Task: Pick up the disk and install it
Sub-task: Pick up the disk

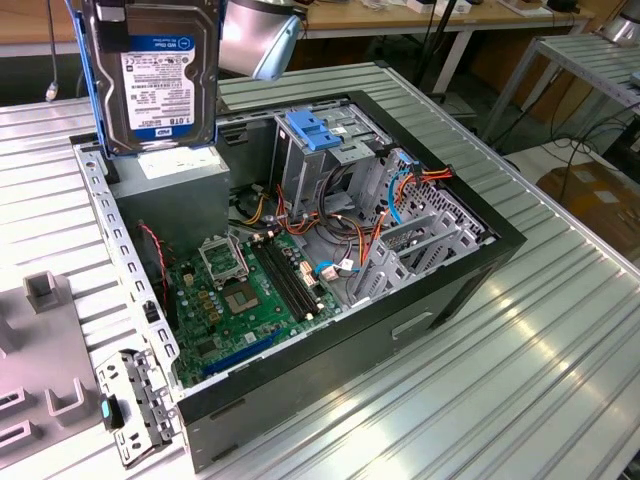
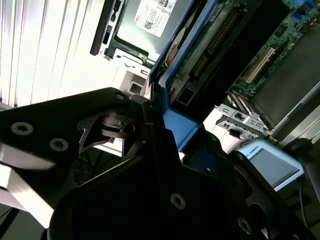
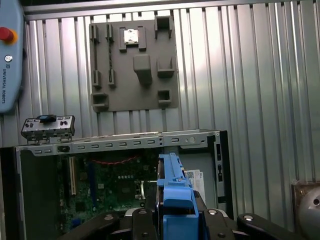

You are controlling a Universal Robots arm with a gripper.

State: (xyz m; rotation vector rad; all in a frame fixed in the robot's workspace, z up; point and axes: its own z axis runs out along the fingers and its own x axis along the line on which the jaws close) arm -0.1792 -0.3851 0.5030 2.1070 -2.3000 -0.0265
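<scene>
Gripper (image 3: 175, 219) holds the disk (image 1: 160, 80) upright above the open computer case (image 1: 330, 355), jaws clamped on its blue carrier (image 3: 174, 187); a tilted descent could snag the loose cables (image 1: 352, 235) and jam it

My matte black metal pincer (image 2: 175, 135) was built of flat, angular plates with bevelled edges. Small round silver screws (image 2: 58, 144) sat sunk in their faces. My arm's rounded silver-grey joint housing (image 1: 255, 35) ended in a pale blue cap.
</scene>
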